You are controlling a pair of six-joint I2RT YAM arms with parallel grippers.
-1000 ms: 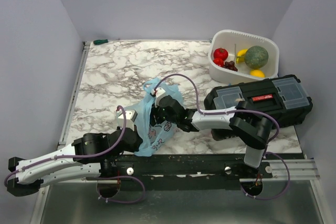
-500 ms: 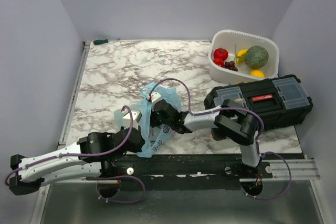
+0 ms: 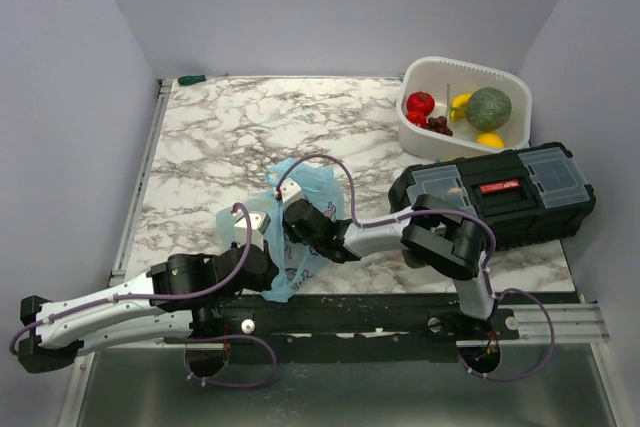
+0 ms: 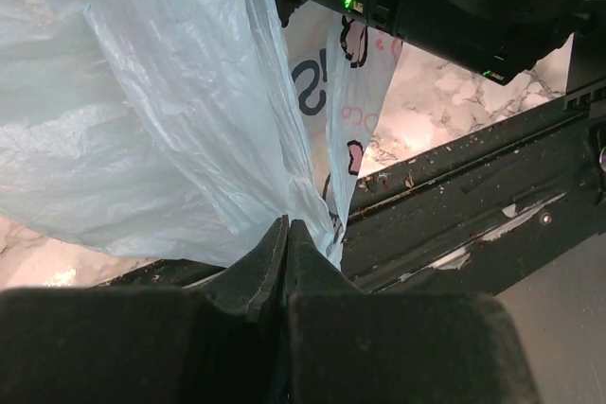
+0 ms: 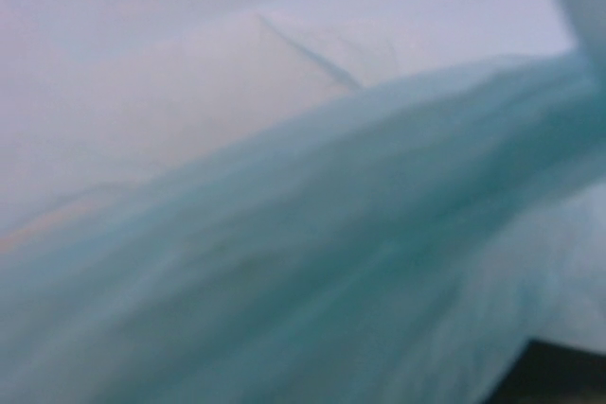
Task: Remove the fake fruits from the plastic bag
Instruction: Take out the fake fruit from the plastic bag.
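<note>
The light-blue plastic bag (image 3: 303, 179) stands bunched near the table's front edge, between my two grippers. My left gripper (image 4: 287, 224) is shut on the bag's lower edge (image 4: 170, 111); in the top view it (image 3: 268, 265) sits at the bag's near left side. My right gripper (image 3: 290, 209) is pushed into the bag from the right, and its fingers are hidden by the film. The right wrist view shows only blurred blue bag film (image 5: 303, 234). Fake fruits lie in the white tub: red tomato (image 3: 421, 102), grapes (image 3: 439, 125), green melon (image 3: 489, 107), yellow citrus (image 3: 490, 140), banana (image 3: 460, 103). No fruit shows inside the bag.
The white tub (image 3: 455, 69) stands at the back right. A black toolbox (image 3: 495, 192) lies in front of it, beside my right arm. A green-handled screwdriver (image 3: 191, 79) lies at the back left corner. The black mounting rail (image 3: 400, 312) runs along the front edge.
My right gripper has moved down, deeper into the bag. The bag's top has sunk a little toward the left. My left gripper keeps its hold.
</note>
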